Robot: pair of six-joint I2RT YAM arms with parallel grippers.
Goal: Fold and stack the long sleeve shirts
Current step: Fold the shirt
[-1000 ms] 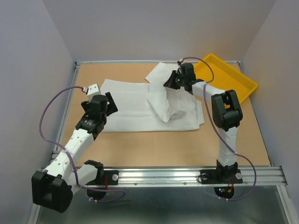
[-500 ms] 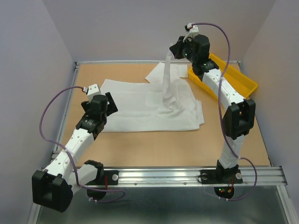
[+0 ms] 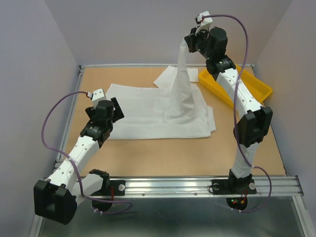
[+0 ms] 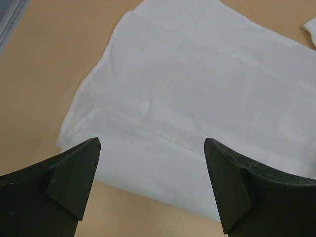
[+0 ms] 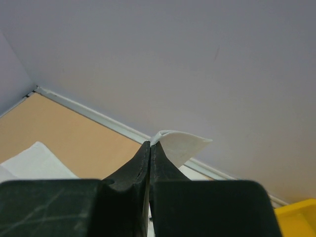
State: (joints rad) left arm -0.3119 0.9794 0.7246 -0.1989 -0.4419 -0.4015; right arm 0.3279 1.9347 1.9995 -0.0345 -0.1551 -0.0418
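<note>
No text, label, brand, number or sign can be read in any of the views. Only plain, unmarked surfaces are seen on the long sleeve shirt (image 3: pixel 138 113), the yellow tray (image 3: pixel 259 85) and the bench (image 3: pixel 163 153).

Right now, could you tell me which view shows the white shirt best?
The top external view: the whole white shirt, one part lifted by the right fingers. Left wrist shows its flat edge; right wrist a pinched tip and a bit of the flat cloth.
</note>
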